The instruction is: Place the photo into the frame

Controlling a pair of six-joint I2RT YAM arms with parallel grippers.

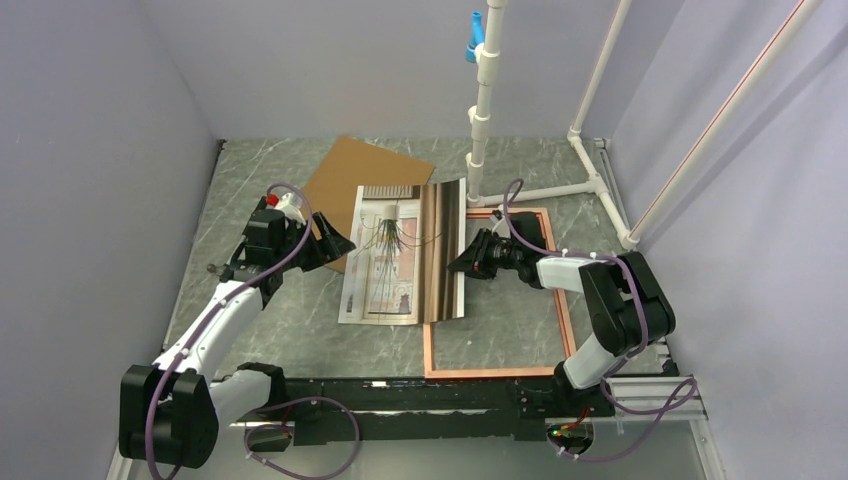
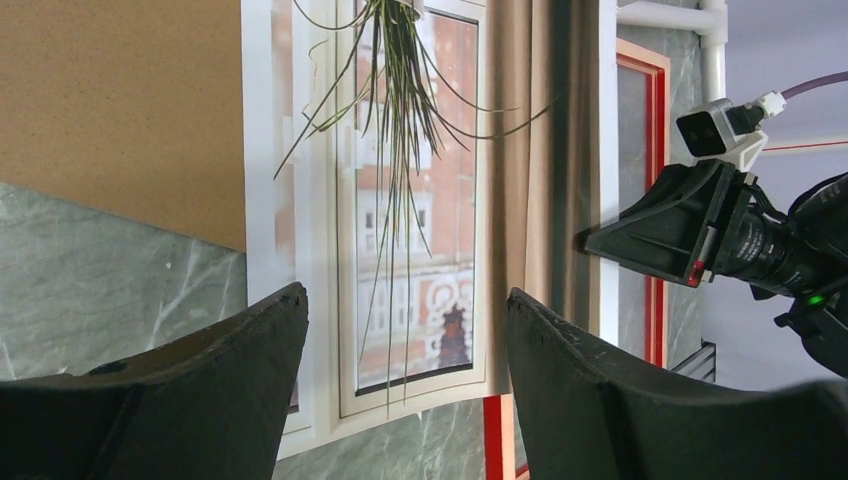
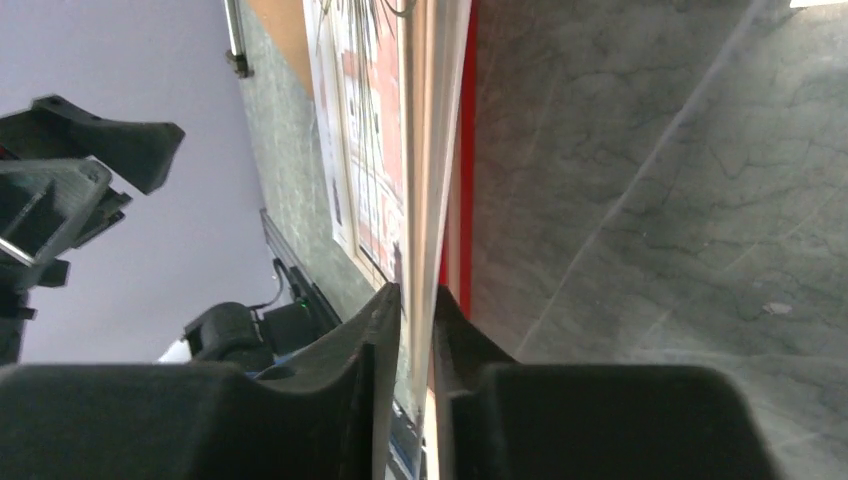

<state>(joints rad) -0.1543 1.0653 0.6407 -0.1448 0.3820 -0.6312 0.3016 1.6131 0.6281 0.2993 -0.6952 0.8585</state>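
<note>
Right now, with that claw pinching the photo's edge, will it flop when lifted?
Probably floppy: the photo curls up where the right gripper pinches it. Likely light, being a thin sheet. It may slide on the smooth table if tugged.

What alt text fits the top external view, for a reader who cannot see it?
The right gripper pinches the right edge of the photo, curling it up above the left side of the frame on a marble table. The left gripper hovers open at the opposite edge, near a brown board.
</note>
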